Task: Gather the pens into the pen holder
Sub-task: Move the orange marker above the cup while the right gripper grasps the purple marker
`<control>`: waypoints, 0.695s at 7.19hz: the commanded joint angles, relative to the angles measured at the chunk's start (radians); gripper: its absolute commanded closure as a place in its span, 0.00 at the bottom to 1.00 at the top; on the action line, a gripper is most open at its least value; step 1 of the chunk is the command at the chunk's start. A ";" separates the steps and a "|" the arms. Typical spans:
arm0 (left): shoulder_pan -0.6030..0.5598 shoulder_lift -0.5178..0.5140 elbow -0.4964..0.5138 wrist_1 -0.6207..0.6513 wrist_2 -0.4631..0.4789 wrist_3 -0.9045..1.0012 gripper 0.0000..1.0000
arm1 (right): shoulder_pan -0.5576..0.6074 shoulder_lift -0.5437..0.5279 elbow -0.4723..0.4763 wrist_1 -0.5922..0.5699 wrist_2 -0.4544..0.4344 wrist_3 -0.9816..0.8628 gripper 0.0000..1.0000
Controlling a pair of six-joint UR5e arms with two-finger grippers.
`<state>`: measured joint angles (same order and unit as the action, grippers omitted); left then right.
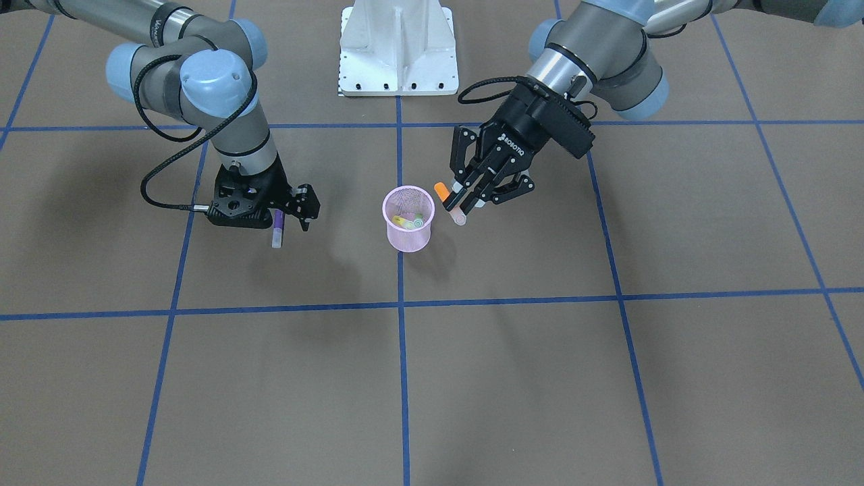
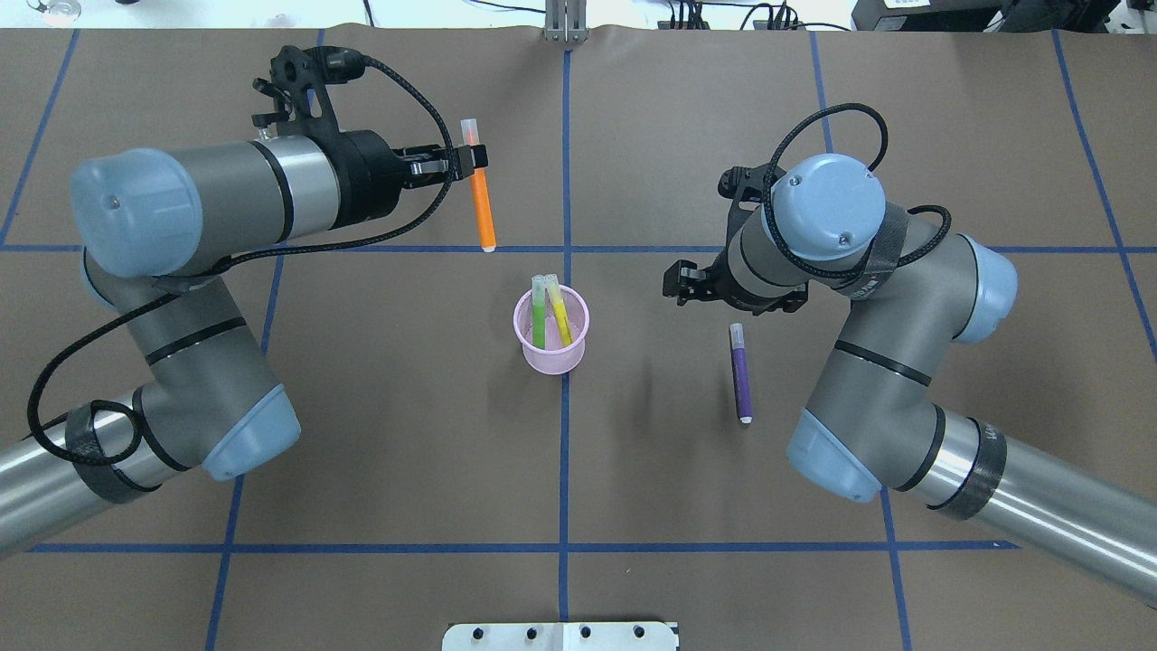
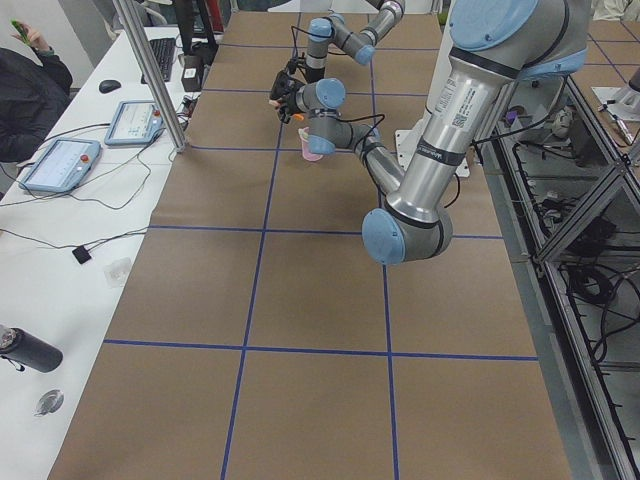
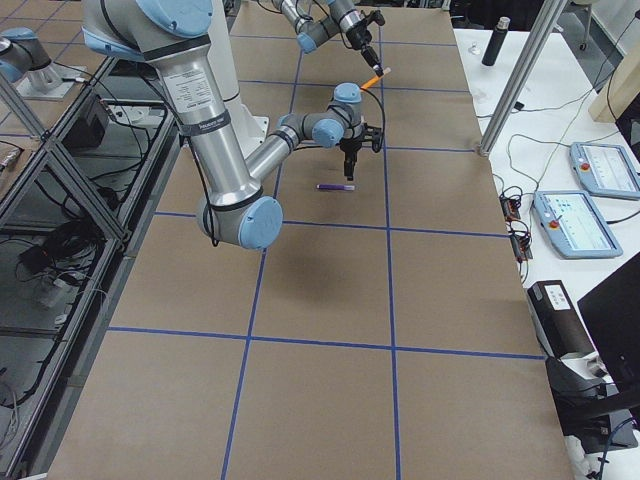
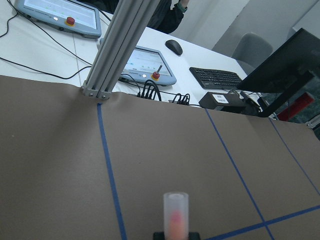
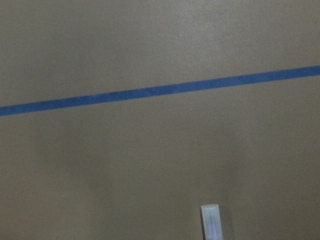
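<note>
The pink mesh pen holder (image 1: pixel 408 236) (image 2: pixel 522 327) stands upright at the table's middle with a green pen (image 2: pixel 539 318) and a yellow pen (image 2: pixel 561 318) inside. My left gripper (image 1: pixel 463 201) (image 2: pixel 470 163) is shut on the orange pen (image 1: pixel 442 192) (image 2: pixel 483 203), held tilted in the air well above the holder and off to its side; its pale cap (image 5: pixel 176 212) shows at the bottom middle of the left wrist view. The purple pen (image 2: pixel 740 375) (image 4: pixel 335 187) lies flat on the table. My right gripper (image 1: pixel 297 210) hovers over its cap end (image 6: pixel 210 220), open, not touching it.
Blue tape lines grid the brown table. The white robot base (image 1: pixel 398 47) sits behind the holder. Beyond the far edge stand an aluminium post (image 5: pixel 120 45), teach pendants (image 4: pixel 590 165) and a desk where a person (image 3: pixel 25 95) sits.
</note>
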<state>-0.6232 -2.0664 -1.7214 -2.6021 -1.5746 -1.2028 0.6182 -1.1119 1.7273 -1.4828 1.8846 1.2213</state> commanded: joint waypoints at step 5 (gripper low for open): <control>0.077 0.002 0.075 -0.141 0.087 0.002 1.00 | -0.009 0.004 -0.094 0.002 0.037 -0.105 0.19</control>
<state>-0.5471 -2.0643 -1.6460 -2.7411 -1.4879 -1.2008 0.6100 -1.1099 1.6420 -1.4816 1.9051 1.1150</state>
